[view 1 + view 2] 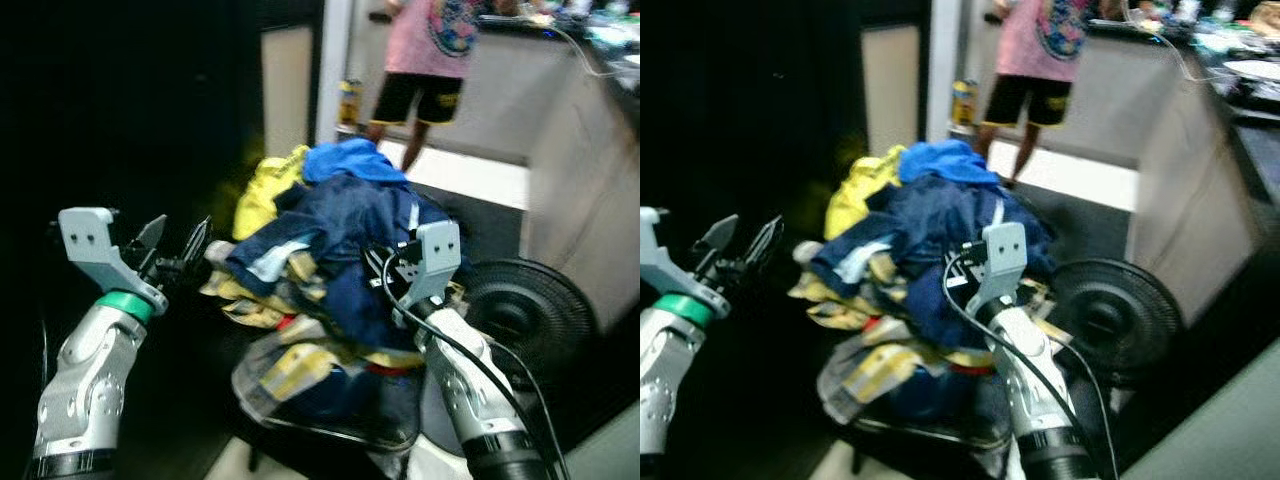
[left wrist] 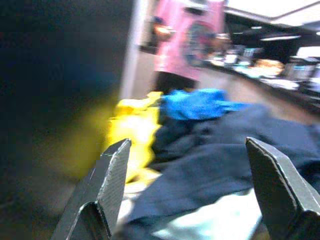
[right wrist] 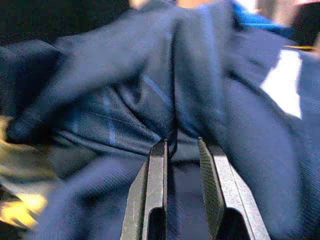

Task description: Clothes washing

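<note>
Navy garment is in front of the partly open right gripper; left gripper hangs spread.

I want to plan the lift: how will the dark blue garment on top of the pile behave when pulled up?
Probably floppy: the dark blue garment lies in soft folds. It may drag neighbours along, since it overlaps the yellow cloth. If the right gripper pinches only a fold, it might slip.

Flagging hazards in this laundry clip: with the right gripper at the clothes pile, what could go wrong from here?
1. The right gripper is partly open at the navy garment; lifting may drag tangled clothes off the heaped pile.
2. The right arm's loose black cable lies against the clothes and could snag.
3. A person stands beyond the pile, and a fan sits beside it; a wide swing might hit either.
</note>
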### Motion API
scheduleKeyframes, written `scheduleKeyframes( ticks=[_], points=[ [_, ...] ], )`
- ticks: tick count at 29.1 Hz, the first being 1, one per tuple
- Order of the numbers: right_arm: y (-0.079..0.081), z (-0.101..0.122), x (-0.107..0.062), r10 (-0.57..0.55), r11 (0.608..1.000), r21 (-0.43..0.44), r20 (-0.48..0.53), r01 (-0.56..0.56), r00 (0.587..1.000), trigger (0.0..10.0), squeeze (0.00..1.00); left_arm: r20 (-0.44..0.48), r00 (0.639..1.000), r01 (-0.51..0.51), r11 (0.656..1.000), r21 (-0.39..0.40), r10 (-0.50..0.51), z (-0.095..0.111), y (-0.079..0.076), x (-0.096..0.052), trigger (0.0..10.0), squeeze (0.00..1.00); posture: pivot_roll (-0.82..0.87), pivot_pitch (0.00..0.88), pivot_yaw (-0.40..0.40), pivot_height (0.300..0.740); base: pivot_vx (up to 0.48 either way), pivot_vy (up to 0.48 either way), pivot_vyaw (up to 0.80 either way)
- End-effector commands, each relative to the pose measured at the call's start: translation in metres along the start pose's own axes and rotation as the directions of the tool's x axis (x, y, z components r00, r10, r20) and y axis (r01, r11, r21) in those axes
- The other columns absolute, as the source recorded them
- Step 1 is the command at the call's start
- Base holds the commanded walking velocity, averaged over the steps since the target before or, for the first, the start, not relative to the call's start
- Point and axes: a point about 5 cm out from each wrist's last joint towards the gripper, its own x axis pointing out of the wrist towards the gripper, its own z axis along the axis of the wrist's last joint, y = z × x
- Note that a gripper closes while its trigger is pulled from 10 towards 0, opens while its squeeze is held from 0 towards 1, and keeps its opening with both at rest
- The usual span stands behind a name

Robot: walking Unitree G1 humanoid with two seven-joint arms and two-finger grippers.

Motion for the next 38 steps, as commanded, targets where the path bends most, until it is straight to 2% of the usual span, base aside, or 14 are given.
scheduleKeyframes(
  ticks=[1, 6, 9, 10, 15, 19, 20, 22, 23, 25, 27, 29, 35, 38],
  points=[
    [-0.012, -0.010, -0.010, -0.041, 0.999, 0.005, -0.048, 0.041, 0.998, 10.0, 0.00, 0.011, 1.000, 0.007, 1.000, 0.004, -0.007, 0.008, 0.006, -0.003, 10.0, 0.00, 0.02, 0.000, 0.004, 0.740, 0.000, 0.000, -0.80],
    [-0.010, -0.011, -0.012, -0.023, 1.000, -0.001, -0.056, 0.023, 0.998, 10.0, 0.00, 0.020, 1.000, -0.002, 1.000, 0.011, 0.002, 0.009, 0.005, 0.000, 10.0, 0.00, 0.03, 0.000, -0.006, 0.740, 0.000, 0.000, -0.80],
    [-0.009, -0.010, -0.011, -0.020, 1.000, -0.004, -0.054, 0.020, 0.998, 10.0, 0.00, 0.011, 1.000, -0.017, 1.000, 0.013, 0.017, 0.003, -0.002, 0.004, 10.0, 0.00, 0.03, 0.000, -0.008, 0.740, 0.000, 0.000, -0.27],
    [-0.009, -0.009, -0.009, -0.023, 1.000, -0.009, -0.052, 0.022, 0.998, 10.0, 0.00, 0.003, 0.999, -0.044, 0.999, -0.002, 0.044, -0.001, -0.010, 0.008, 10.0, 0.00, 0.02, 0.000, -0.010, 0.740, 0.000, 0.000, 0.00],
    [-0.011, -0.005, -0.007, -0.026, 1.000, -0.001, -0.038, 0.026, 0.999, 10.0, 0.00, 0.012, 0.999, -0.048, 0.999, -0.012, 0.048, -0.001, -0.023, 0.015, 10.0, 0.00, 0.02, 0.003, -0.008, 0.740, 0.000, 0.000, 0.00],
    [-0.008, 0.004, -0.003, 0.002, 0.999, 0.053, -0.011, -0.002, 1.000, 10.0, 0.00, 0.048, 0.996, -0.081, 0.997, 0.001, 0.081, 0.006, -0.034, 0.019, 10.0, 0.00, 0.01, 0.011, -0.014, 0.740, 0.000, 0.000, 0.00],
    [-0.008, 0.004, -0.003, 0.002, 0.999, 0.053, -0.011, -0.002, 1.000, 10.0, 0.00, 0.048, 0.996, -0.081, 0.997, 0.001, 0.081, 0.006, -0.034, 0.019, 10.0, 0.00, 0.01, 0.011, -0.014, 0.740, 0.000, 0.000, 0.00],
    [0.000, 0.005, -0.001, 0.060, 0.997, 0.049, -0.008, -0.060, 0.998, 10.0, 0.00, -0.091, 0.984, -0.133, 0.970, 0.205, 0.154, -0.015, -0.027, 0.019, 10.0, 0.00, 0.01, 0.012, -0.023, 0.740, 0.000, 0.000, 0.00],
    [0.006, 0.006, 0.003, 0.097, 0.994, 0.044, 0.000, -0.096, 0.995, 10.0, 0.00, -0.124, 0.975, -0.151, 0.961, 0.232, 0.183, -0.023, -0.024, 0.017, 10.0, 0.00, 0.01, 0.015, -0.031, 0.740, 0.000, 0.000, 0.00],
    [0.011, 0.007, 0.005, 0.120, 0.992, 0.040, 0.006, -0.121, 0.993, 10.0, 0.00, -0.139, 0.969, -0.165, 0.957, 0.240, 0.202, -0.028, -0.023, 0.017, 10.0, 0.00, 0.01, 0.015, -0.031, 0.740, 0.000, 0.000, 0.00],
    [0.019, 0.012, 0.011, 0.159, 0.987, 0.033, 0.032, -0.160, 0.987, 10.0, 0.00, -0.117, 0.972, -0.181, 0.964, 0.192, 0.206, -0.024, -0.026, 0.018, 10.0, 0.00, 0.02, 0.019, -0.038, 0.740, 0.000, 0.000, 0.00],
    [0.025, 0.016, 0.016, 0.194, 0.980, 0.038, 0.042, -0.196, 0.980, 10.0, 0.00, -0.094, 0.974, -0.184, 0.965, 0.187, 0.204, -0.020, -0.028, 0.019, 10.0, 0.00, 0.03, 0.022, -0.047, 0.740, 0.000, 0.000, 0.00],
    [0.034, 0.018, 0.025, 0.225, 0.973, 0.046, 0.053, -0.228, 0.973, 10.0, 0.00, -0.095, 0.969, -0.204, 0.958, 0.202, 0.227, -0.019, -0.026, 0.013, 10.0, 0.00, 0.05, 0.032, -0.065, 0.740, 0.000, 0.000, 0.00],
    [0.043, 0.019, 0.031, 0.252, 0.963, 0.080, 0.063, -0.256, 0.966, 10.0, 0.00, -0.086, 0.959, -0.245, 0.940, 0.236, 0.271, -0.013, -0.019, 0.006, 10.0, 0.00, 0.08, 0.035, -0.083, 0.740, 0.000, 0.000, 0.00]
  ],
)
